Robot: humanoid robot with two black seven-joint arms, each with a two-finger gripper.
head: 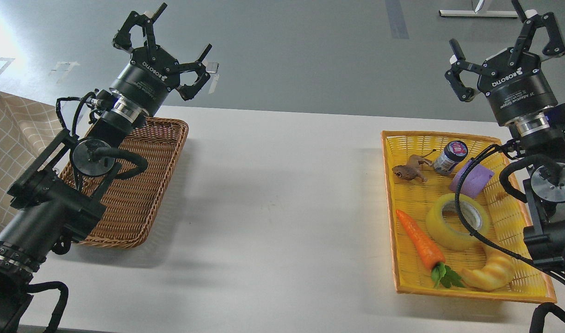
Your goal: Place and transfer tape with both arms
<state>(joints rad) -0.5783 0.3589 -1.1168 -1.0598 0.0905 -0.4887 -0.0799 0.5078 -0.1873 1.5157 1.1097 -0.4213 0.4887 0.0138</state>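
Observation:
The tape [456, 222], a wide translucent yellow roll with a grey-white core, lies flat in the yellow basket [402, 194] on the right of the table. A black cable of my right arm crosses in front of it. My right gripper [504, 44] is raised above the basket's far right corner, fingers spread open and holding nothing. My left gripper [183, 39] is raised above the far end of the brown wicker basket [139, 194] on the left, also open with nothing between its fingers.
The yellow basket also holds a toy carrot [421, 243], a croissant [493, 273], a purple block [472, 180], a small jar [450, 156] and a brown toy animal [408, 171]. A checked cloth [9, 138] hangs at the far left. The white table [282, 208] spans between the baskets.

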